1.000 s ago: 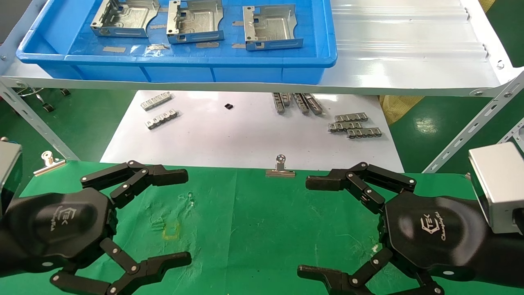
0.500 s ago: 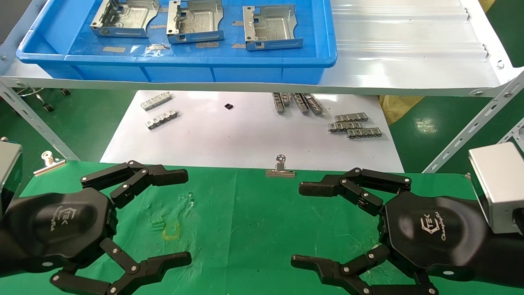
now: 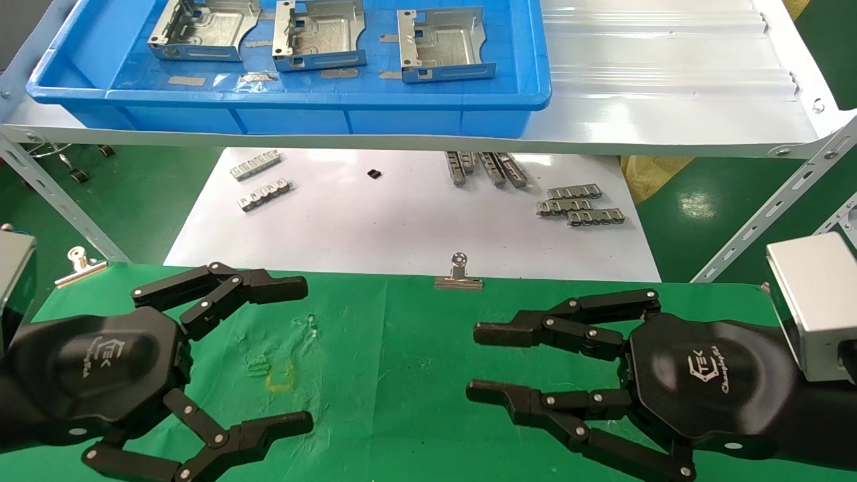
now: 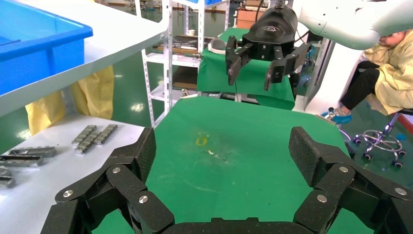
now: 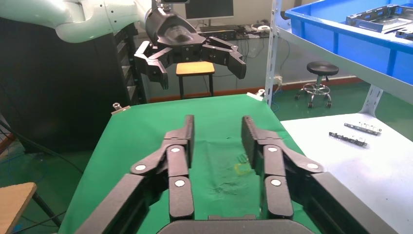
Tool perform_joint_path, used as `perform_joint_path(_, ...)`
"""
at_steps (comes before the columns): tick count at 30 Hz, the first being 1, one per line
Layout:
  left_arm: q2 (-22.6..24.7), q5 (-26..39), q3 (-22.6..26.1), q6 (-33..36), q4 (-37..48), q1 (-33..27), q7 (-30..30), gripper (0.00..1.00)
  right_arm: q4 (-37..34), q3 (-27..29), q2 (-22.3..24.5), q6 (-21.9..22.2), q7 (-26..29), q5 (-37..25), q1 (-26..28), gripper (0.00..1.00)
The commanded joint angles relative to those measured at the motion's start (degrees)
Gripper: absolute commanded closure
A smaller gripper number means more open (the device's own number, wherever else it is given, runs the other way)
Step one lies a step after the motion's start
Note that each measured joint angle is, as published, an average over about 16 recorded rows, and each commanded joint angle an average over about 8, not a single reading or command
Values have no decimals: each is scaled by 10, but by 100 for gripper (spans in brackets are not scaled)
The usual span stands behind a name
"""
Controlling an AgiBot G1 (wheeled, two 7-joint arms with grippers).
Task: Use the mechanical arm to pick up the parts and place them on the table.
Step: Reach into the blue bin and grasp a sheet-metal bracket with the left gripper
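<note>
Three silvery sheet-metal parts point(image 3: 201, 27) point(image 3: 320, 33) point(image 3: 445, 41) lie in a blue tray point(image 3: 288, 99) on the white shelf, far from both arms. My left gripper point(image 3: 306, 355) hovers wide open and empty over the green-cloth table point(image 3: 402, 348), near the yellow mark point(image 3: 280, 378). My right gripper point(image 3: 474, 361) hovers over the table's right side, its fingers narrowed to a small gap, empty. The left wrist view shows the left gripper point(image 4: 221, 156) spread over the cloth. The right wrist view shows the right gripper point(image 5: 217, 127) with near-parallel fingers.
The white shelf point(image 3: 669, 100) overhangs a white sheet point(image 3: 402, 221) bearing small grey notched strips point(image 3: 261, 177) point(image 3: 579, 204). Silver binder clips point(image 3: 458, 278) point(image 3: 80, 264) grip the cloth's far edge. Slanted shelf struts point(image 3: 770, 207) stand at both sides.
My right gripper's fingers have drawn together from wide open to a narrow gap. The left arm and the parts have not moved.
</note>
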Motion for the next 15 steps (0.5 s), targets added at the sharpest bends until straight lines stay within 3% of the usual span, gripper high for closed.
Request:
perform_joint_path(1, 0, 0, 0, 0, 0, 0, 0, 0, 0, 0, 0, 0, 0, 0, 0, 100)
perform_joint_path(15, 6, 7, 4, -6, 6, -18, -13, 0, 0, 0, 0, 0, 0, 0, 0, 100)
